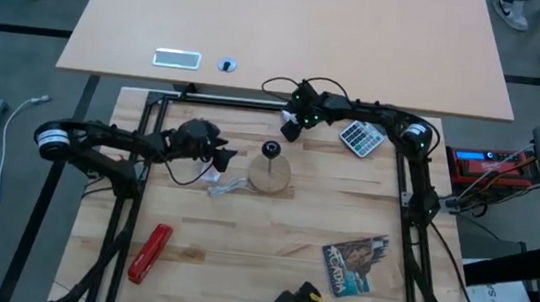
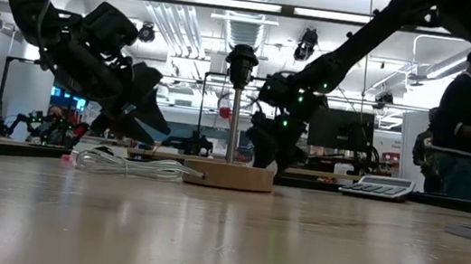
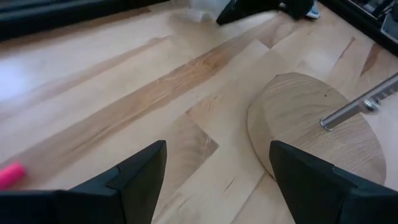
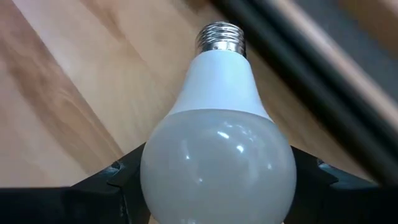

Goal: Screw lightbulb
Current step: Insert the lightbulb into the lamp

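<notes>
The lightbulb, white with a silvery screw base, sits between the fingers of my right gripper near the table's far edge. A round wooden disc carries an upright rod with a black socket at mid table. My left gripper stands open just left of the disc, a little above the wood, with nothing between its fingers. My right gripper has the lightbulb's round white head between its two fingers, one on each side at the widest part. The fingers slant down from the right. The screw base points away from them, toward the wood by the far rail. Whether the bulb rests on the table, I cannot tell.
A coiled white cable lies left of the disc, under my left gripper. A calculator lies right of my right gripper. A red tool and a booklet lie nearer the front. A person stands beyond the table.
</notes>
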Action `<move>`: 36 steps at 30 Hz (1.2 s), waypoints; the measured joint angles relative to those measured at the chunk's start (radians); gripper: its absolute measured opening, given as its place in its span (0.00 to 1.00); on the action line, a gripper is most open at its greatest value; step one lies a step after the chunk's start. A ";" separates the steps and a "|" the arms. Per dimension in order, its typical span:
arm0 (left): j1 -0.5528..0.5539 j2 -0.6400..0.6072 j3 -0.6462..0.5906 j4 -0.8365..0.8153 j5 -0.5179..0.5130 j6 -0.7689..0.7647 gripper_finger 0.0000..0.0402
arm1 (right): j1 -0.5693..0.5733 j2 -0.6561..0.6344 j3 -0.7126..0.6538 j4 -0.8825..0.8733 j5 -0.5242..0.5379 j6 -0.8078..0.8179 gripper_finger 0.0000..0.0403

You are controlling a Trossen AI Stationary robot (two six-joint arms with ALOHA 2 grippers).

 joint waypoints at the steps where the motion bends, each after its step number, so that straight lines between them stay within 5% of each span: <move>1: 0.000 0.000 -0.004 0.002 0.000 -0.013 0.69 | 0.001 -0.014 0.000 -0.001 0.001 0.000 0.62; 14: -0.046 -0.032 -0.020 0.006 0.027 -0.092 0.61 | 0.040 -0.328 -0.094 -0.019 0.085 -0.030 0.62; 29: -0.139 -0.334 -0.020 0.027 0.028 -0.062 0.55 | 0.158 -0.806 -0.359 0.099 0.105 0.009 0.61; 36: -0.248 -0.421 -0.020 0.215 0.031 0.005 0.57 | 0.230 -0.935 -0.523 0.260 0.105 0.085 0.61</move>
